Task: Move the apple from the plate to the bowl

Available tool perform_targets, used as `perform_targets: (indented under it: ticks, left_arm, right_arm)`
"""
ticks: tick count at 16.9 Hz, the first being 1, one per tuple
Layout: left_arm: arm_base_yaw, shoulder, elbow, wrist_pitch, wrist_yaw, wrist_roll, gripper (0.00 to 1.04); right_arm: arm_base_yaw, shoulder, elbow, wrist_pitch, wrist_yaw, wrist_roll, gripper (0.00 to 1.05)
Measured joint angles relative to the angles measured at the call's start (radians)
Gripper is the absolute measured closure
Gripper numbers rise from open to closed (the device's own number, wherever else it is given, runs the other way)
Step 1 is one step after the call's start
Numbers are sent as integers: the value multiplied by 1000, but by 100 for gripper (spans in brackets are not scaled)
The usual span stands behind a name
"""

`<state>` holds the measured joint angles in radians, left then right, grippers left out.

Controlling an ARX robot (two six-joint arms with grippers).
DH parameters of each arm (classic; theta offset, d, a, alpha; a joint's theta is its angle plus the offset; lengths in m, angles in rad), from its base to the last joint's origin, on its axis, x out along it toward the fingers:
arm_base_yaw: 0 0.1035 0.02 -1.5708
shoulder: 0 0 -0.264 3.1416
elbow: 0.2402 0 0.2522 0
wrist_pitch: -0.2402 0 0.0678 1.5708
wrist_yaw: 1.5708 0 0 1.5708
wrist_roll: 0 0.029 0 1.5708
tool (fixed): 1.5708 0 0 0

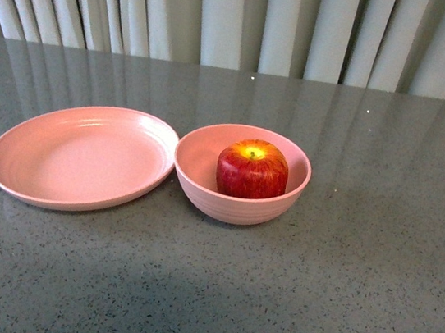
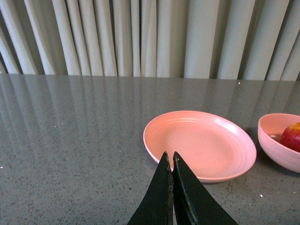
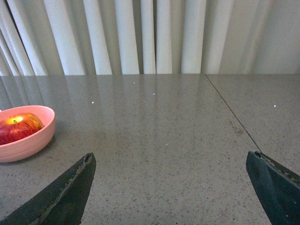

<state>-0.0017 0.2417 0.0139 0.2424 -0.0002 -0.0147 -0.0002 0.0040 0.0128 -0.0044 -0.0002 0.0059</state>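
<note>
The red apple (image 1: pixel 252 169) with a yellow patch round its stem sits upright inside the deep pink bowl (image 1: pixel 202 190) at the table's middle. The shallow pink plate (image 1: pixel 81 155) lies just left of the bowl, nearly touching it, with nothing on it. Neither gripper shows in the front view. In the left wrist view my left gripper (image 2: pixel 169 157) is shut and empty, its tips near the plate (image 2: pixel 199 143); the bowl (image 2: pixel 275 147) and apple (image 2: pixel 292 136) show at the edge. In the right wrist view my right gripper (image 3: pixel 169 158) is open and empty, apart from the bowl (image 3: pixel 28 143) and apple (image 3: pixel 19 127).
The things rest on a grey speckled table (image 1: pixel 353 301). Pale pleated curtains (image 1: pixel 252 17) hang behind its far edge. A thin seam (image 3: pixel 232 115) runs across the tabletop in the right wrist view.
</note>
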Motion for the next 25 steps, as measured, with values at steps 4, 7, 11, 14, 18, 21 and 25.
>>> perform_targets:
  ticks: [4, 7, 11, 14, 18, 21, 25]
  left_arm:
    - [0, -61, 0, -63, 0, 0, 104]
    - [0, -236, 1, -243, 0, 1, 104]
    - [0, -235, 1, -246, 0, 1, 104]
    - [0, -235, 1, -246, 0, 1, 95]
    - [0, -235, 1, -246, 0, 1, 50]
    - [0, -235, 1, -246, 0, 1, 14]
    - [0, -235, 1, -246, 0, 4, 7]
  right_arm:
    - [0, 0, 0, 0, 0, 0, 7]
    - [0, 0, 0, -1, 0, 0, 7]
    - [0, 0, 0, 0, 0, 0, 7]
    - [0, 0, 0, 0, 0, 0, 7]
    - [0, 0, 0, 0, 0, 0, 7]
    - [0, 0, 0, 0, 0, 0, 7]
    - [0, 0, 0, 0, 0, 0, 7]
